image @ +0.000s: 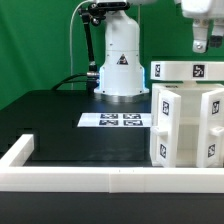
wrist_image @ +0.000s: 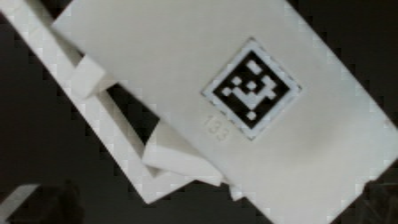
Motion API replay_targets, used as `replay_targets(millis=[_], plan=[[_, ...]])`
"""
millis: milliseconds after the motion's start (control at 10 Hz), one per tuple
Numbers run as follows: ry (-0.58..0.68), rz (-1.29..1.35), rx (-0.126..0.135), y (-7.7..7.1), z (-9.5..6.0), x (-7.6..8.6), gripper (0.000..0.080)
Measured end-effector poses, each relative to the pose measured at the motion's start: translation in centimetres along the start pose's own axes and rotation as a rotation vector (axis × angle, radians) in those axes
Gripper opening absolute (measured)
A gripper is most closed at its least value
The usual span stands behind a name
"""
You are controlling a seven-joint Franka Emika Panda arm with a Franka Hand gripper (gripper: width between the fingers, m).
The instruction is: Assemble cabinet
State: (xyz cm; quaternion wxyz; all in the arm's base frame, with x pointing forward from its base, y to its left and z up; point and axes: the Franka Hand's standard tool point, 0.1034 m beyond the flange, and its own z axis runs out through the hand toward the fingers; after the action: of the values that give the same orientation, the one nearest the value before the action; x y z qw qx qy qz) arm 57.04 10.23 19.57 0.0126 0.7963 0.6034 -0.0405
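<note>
On the table (image: 55,115), at the exterior view's right, stands the cabinet body (image: 185,125) w/ a top panel (image: 190,70) lying across it, maybe not seated. Pincer (image: 204,42) hangs just above the panel; can't tell if it's open or holding anything. Risk: an off-centre push could skew the panel or slide it off. Room: white rail (image: 60,178) close in front, marker board (image: 113,121) beside, bare table beyond.

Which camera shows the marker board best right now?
The exterior view: the marker board lies whole on the table. The wrist view shows none of it, only a tagged white panel.
</note>
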Motion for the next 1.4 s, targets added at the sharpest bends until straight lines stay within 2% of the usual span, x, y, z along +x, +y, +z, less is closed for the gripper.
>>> replay_targets(millis=[200,500,700,800,1400], plan=[[-0.01,-0.225,0.0,-0.5,0.0,0.0,0.0797],[-0.021,-0.472,-0.002,-0.3,0.0,-0.9,0.0797],[0.013,-0.434,-0.005,-0.4,0.6,-2.3,0.0797],[0.012,-0.431,0.005,-1.0,1.4,-2.7,0.0797],[0.004,-0.412,0.031,-1.6,2.8,-3.4,0.0797]])
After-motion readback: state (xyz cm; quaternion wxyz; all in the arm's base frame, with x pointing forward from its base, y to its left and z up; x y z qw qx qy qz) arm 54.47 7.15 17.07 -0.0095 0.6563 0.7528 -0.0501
